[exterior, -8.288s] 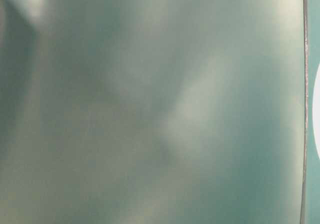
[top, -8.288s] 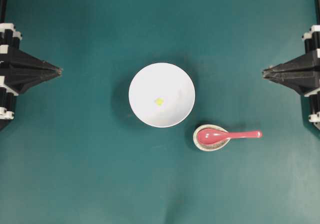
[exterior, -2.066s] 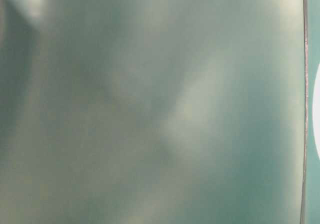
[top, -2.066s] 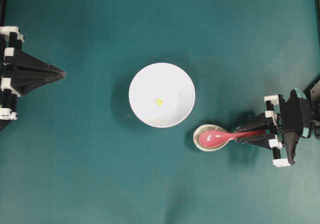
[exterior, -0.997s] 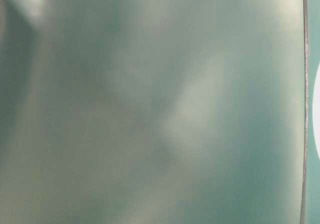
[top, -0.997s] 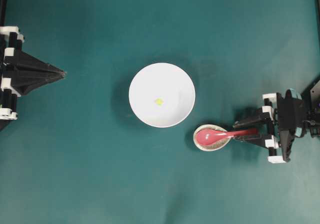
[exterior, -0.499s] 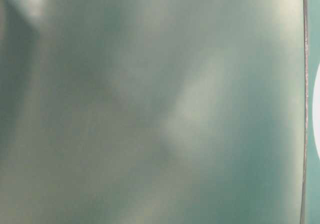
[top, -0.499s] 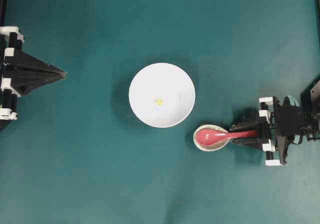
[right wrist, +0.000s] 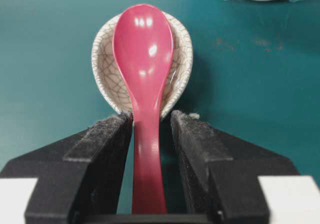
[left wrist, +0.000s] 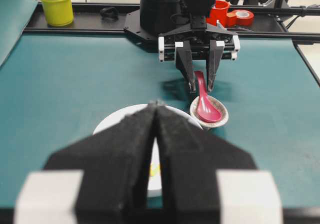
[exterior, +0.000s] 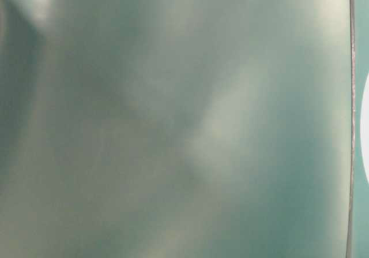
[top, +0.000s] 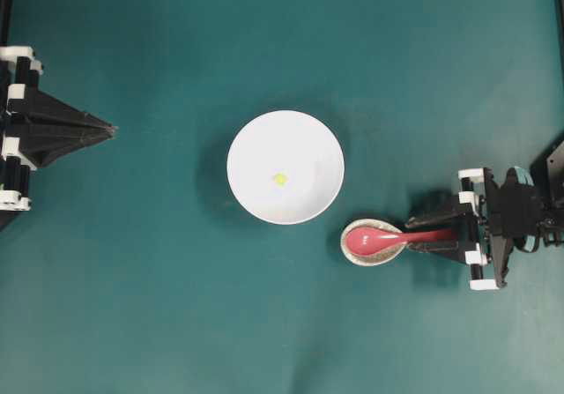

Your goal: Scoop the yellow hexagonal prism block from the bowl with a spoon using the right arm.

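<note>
A teal mat covers the table point(top: 159, 306); beyond its far edge in the left wrist view stand stacked yellow and blue cups point(left wrist: 56, 3) and red tape rolls point(left wrist: 231, 13). The bowl point(top: 256, 196) sits mid-table with the yellow hexagonal prism block point(top: 279, 179) inside. Just beside it, the spoon point(top: 383, 237) rests in a crackled dish point(right wrist: 102, 68) (its handle pointing toward the right arm). The right gripper point(right wrist: 152, 129) straddles that handle, fingers point(right wrist: 192, 134) parted with slim gaps either side, gripping nothing. The left gripper point(left wrist: 156, 106) is pressed closed and empty, well apart.
</note>
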{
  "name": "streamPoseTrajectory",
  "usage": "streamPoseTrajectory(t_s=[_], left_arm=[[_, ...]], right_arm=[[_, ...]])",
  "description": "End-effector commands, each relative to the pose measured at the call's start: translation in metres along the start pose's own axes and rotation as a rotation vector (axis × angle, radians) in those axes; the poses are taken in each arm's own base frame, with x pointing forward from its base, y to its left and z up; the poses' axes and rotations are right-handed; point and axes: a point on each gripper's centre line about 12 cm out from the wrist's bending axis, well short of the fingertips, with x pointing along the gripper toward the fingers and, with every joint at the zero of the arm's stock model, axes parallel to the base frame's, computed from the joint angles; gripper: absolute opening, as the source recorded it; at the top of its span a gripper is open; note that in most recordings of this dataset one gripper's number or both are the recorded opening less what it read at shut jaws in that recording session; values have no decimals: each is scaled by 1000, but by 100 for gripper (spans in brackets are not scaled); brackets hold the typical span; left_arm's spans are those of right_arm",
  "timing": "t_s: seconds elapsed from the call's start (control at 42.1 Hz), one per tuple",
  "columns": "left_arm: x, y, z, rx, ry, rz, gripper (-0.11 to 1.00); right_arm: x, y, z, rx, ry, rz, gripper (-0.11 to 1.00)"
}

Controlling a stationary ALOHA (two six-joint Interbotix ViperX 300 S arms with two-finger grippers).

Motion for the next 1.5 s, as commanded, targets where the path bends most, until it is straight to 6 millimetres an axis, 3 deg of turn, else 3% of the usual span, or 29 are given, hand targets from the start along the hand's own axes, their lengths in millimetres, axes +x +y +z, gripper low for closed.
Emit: streamPoseTrajectory(t_s=[0.0,0.166,0.356,0.546,0.641,0.902,1.116,1.472], left_arm=[[2,0,2,1,-5,1,0],[2,0,2,1,-6,1,0],[2,0,2,3,-6,1,0],[2,0,3,3,-8,1,0],[1,0,3,3,-6,1,0],[1,0,-1,4,35,1,0],[1,0,-5,-3,61,2,0],[1,-2,0,1,35,-9,0]], right_arm=[[0,2,4,5,-22,8,44],[0,2,4,5,-22,8,42],[0,2,4,4,-24,8,23],[-1,3,11,17,-46,14,22],[-2,5,18,36,-67,23,6],[-3,11,40,106,-33,50,4],[-1,9,44,131,46,43,4],[-2,5,51,116,-19,32,8]])
